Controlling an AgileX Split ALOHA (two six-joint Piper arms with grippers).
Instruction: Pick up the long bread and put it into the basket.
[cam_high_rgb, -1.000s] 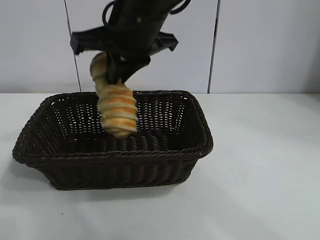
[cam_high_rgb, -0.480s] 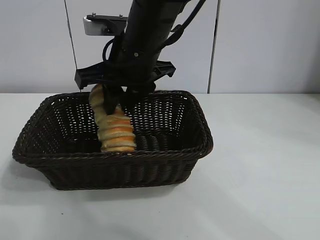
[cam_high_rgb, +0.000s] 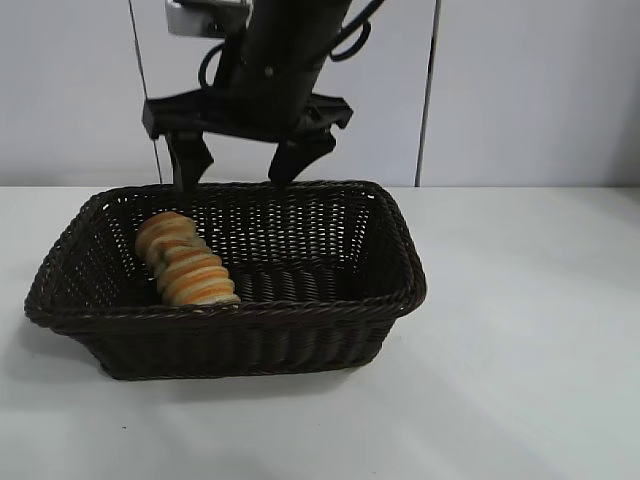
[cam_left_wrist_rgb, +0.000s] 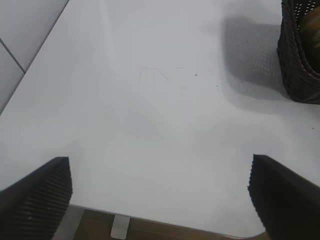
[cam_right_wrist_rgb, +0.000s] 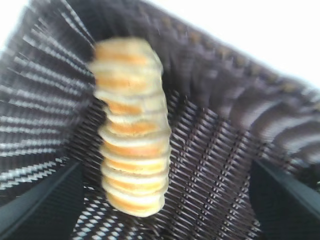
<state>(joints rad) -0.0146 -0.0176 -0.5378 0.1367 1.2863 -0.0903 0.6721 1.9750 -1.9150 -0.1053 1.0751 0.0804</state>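
Exterior view shows you the long bread (cam_high_rgb: 183, 266) lying inside the basket (cam_high_rgb: 300, 312), toward its left end and close to the near wall, resting at a slant on the woven floor. The right wrist view confirms it: the long bread (cam_right_wrist_rgb: 131, 130) lies free against the weave with nothing touching it.

Your right gripper (cam_high_rgb: 247, 160) hangs above the basket's far rim, jaws spread wide, holding nothing. In the right wrist view its two fingertips (cam_right_wrist_rgb: 42, 202) frame the loaf from either side, well apart from it.

Your left gripper (cam_left_wrist_rgb: 160, 192) is off to one side over bare tabletop (cam_left_wrist_rgb: 150, 90), also wide open and empty, with only a corner of the basket (cam_left_wrist_rgb: 300, 55) in its sight.

You can judge the placing step as done: the loaf is in the basket and released. What remains is the retreat. Lift the right arm straight up so the fingers clear the braided rim, then carry it away from the basket without brushing the wicker or nudging the loaf.
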